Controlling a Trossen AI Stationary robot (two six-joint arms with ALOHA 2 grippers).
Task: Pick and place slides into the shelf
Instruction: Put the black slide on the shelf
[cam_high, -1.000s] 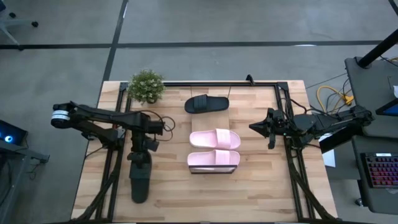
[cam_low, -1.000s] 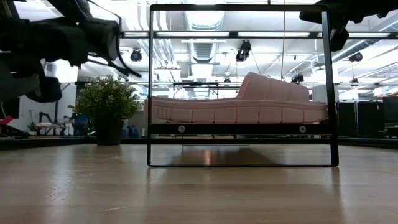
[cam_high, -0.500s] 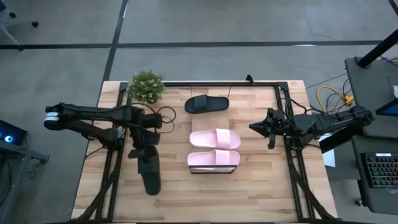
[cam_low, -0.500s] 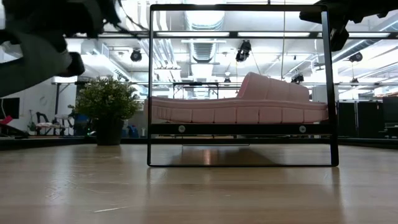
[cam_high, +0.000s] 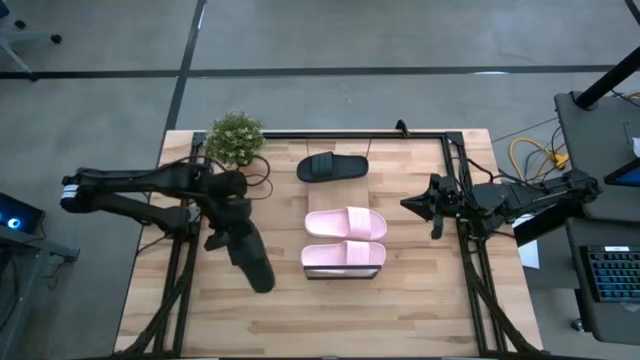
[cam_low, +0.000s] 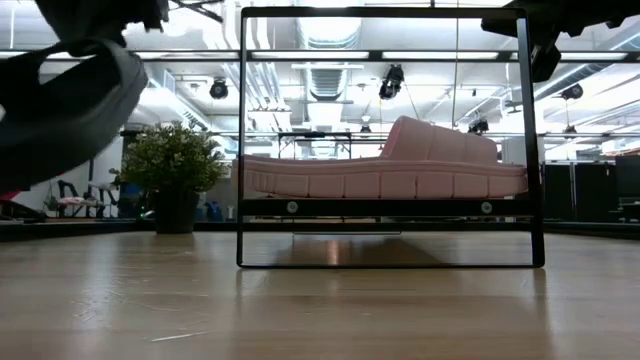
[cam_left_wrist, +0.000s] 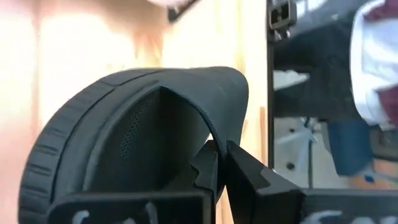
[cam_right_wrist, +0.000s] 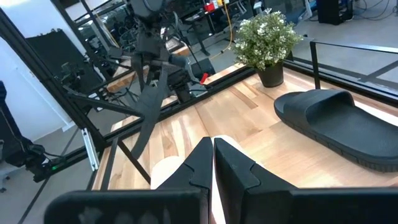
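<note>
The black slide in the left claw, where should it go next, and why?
Probably carry it on toward the shelf. The left claw is shut on a black slide, lifted over the table's left side. The shelf already holds two pink slides and another black slide, with a bare stretch between them. The right claw waits, shut, beside the shelf.

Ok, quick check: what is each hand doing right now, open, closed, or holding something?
Left hand: closed on a black slide, carried above the table.
Right hand: closed, holding nothing, waiting beside the shelf.
</note>
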